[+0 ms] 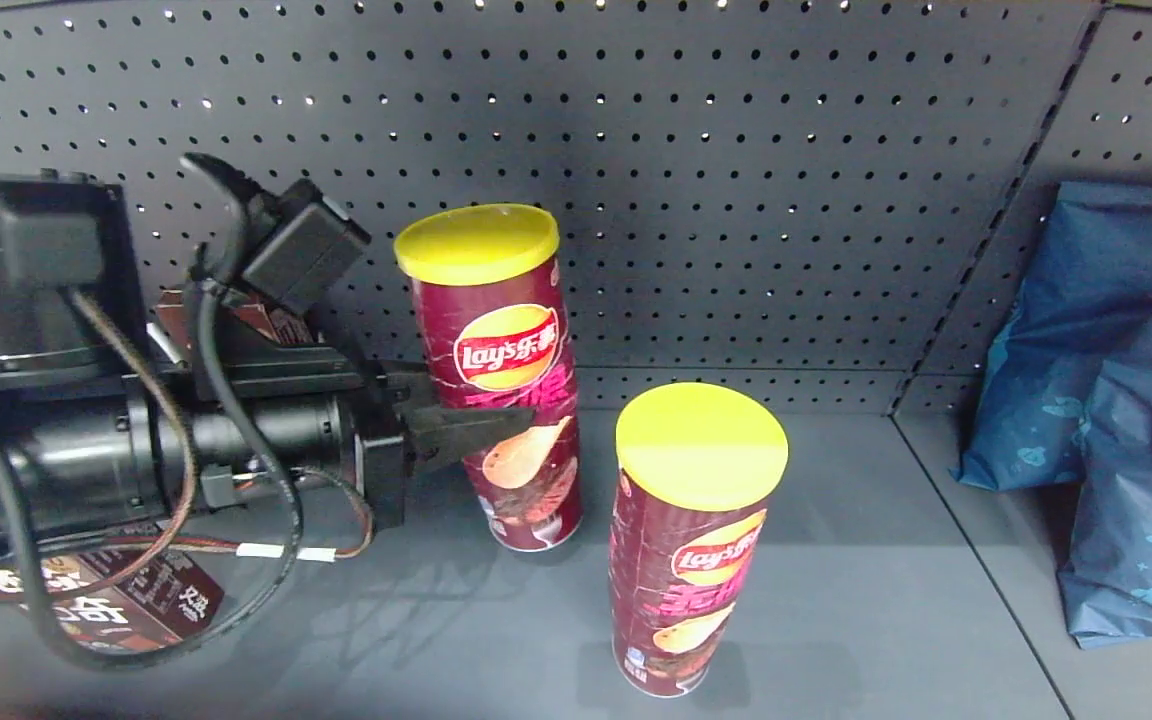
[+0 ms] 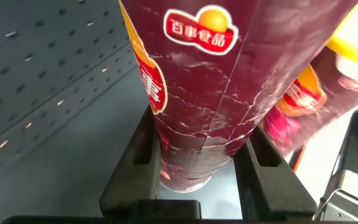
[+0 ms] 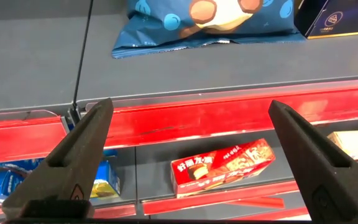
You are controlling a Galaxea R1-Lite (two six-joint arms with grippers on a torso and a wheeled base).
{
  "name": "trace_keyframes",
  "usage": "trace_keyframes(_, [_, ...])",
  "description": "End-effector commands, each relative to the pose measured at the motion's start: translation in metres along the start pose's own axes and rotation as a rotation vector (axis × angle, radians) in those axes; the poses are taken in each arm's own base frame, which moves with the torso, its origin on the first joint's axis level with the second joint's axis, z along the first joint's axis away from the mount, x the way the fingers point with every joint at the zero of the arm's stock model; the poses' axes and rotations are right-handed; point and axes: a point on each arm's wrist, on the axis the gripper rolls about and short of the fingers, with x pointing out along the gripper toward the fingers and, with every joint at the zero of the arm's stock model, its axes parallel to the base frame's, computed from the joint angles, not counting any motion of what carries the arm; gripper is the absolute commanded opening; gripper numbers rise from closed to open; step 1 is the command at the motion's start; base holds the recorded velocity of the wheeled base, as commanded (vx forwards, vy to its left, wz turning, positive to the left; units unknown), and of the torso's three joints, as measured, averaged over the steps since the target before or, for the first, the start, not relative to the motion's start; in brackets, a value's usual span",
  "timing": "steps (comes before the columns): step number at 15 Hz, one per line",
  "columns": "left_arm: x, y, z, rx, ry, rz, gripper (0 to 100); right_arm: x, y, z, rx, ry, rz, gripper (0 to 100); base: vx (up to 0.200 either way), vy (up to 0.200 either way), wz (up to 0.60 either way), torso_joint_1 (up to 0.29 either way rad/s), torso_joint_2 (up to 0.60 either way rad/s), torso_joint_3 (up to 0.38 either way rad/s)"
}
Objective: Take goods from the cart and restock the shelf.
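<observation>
Risk: left claw (image 2: pixel 201 160) clamps rear can (image 1: pixel 496 300); snagging on release could tip it onto front can (image 1: pixel 686 570). Right claw (image 3: pixel 191 155) gapes, empty.

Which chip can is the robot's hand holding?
The back can, the one nearer the pegboard. The left hand is clamped around its middle. The front can stands free, with nothing touching it.

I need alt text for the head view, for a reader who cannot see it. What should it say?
The left gripper holds a maroon chip can with a yellow lid, standing near the pegboard back of a grey shelf. A second can stands apart from it, nearer the front and to the right. Blue bags lie farther right.
</observation>
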Motion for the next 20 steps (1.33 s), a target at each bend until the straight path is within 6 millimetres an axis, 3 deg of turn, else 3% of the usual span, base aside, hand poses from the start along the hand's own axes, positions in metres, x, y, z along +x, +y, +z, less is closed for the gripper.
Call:
trace_keyframes(1, [0.028, 0.014, -0.009, -0.026, 0.048, -0.025, 0, 0.000, 0.000, 0.000, -0.001, 0.005, 0.000, 100, 0.000, 0.000, 0.00, 0.000, 0.00, 0.000])
trace_keyframes(5, [0.041, 0.022, -0.012, -0.016, 0.029, -0.027, 0, 0.000, 0.000, 0.000, -0.001, 0.005, 0.000, 100, 0.000, 0.000, 0.00, 0.000, 0.00, 0.000])
trace_keyframes(11, [0.064, 0.060, -0.006, 0.047, -0.025, -0.067, 0, 0.000, 0.000, 0.000, -0.001, 0.005, 0.000, 100, 0.000, 0.000, 0.00, 0.000, 0.00, 0.000])
trace_keyframes(20, [0.097, 0.074, -0.012, 0.122, -0.015, -0.081, 0, 0.000, 0.000, 0.000, 0.000, 0.003, 0.000, 100, 0.000, 0.000, 0.00, 0.000, 0.00, 0.000])
